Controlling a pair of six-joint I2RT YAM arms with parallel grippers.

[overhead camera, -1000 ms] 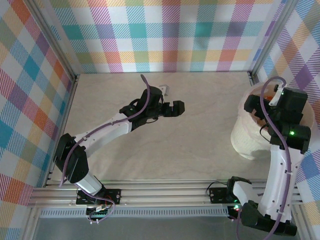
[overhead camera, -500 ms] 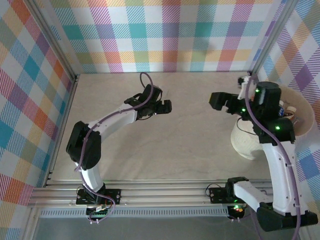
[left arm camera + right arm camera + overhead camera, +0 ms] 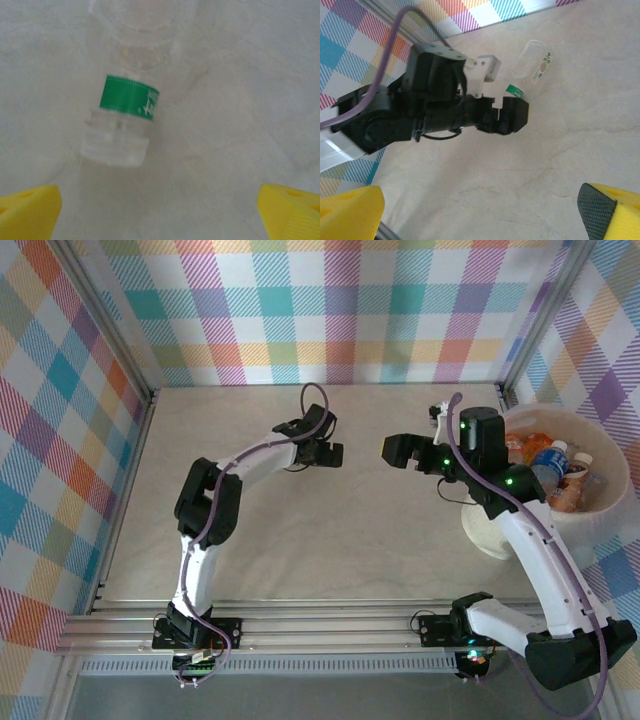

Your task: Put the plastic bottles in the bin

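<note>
Jaws apart, the left gripper (image 3: 160, 212) should squarely straddle the green-labelled bottle (image 3: 129, 102) near the far edge of the worktop (image 3: 350, 530).

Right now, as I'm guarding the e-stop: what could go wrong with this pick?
1. The green-labelled bottle lies off-centre ahead of the open fingers of the left gripper; closing might clip it and knock it away.
2. The right gripper hovers close, facing the left one; the two could collide.
</note>
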